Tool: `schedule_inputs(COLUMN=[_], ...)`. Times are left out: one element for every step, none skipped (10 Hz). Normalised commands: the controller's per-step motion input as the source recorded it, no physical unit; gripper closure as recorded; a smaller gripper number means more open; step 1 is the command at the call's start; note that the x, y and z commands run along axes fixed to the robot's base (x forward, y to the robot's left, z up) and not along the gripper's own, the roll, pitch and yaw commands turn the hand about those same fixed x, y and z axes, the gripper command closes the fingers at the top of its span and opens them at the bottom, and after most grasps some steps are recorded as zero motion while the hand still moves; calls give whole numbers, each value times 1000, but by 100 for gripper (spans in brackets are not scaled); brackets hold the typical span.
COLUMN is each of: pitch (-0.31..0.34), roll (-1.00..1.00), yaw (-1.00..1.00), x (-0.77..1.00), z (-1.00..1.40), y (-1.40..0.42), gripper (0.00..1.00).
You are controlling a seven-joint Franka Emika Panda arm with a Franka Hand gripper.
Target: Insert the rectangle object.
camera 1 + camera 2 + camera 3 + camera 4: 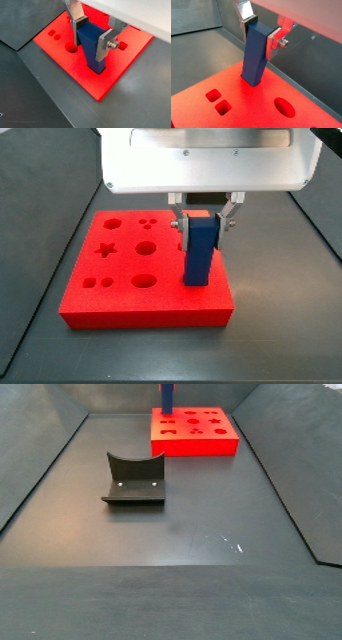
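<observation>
The rectangle object is a tall blue bar (198, 258) standing upright at the front right of the red block (147, 298), among the block's shaped holes. Its lower end meets the block's top face; I cannot tell how deep it sits. My gripper (202, 225) is above the block, with its silver fingers (178, 220) closed on the bar's upper end. Both wrist views show the bar (93, 61) (254, 65) clamped in the gripper (91, 49) (260, 44) over the red block (100, 82) (244, 107). In a side view the bar (168, 396) rises from the far block (194, 444).
The red block has a star hole (106, 250), round holes (144, 282) and small square holes (213, 94). A dark grey block with a curved notch (134, 481) stands on the dark floor, nearer than the red block. Dark walls enclose the floor.
</observation>
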Motion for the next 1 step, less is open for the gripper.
schedule_inputs(pitch=[0], roll=[0], yaw=[0], x=[0], z=[0], y=[0], gripper=[100])
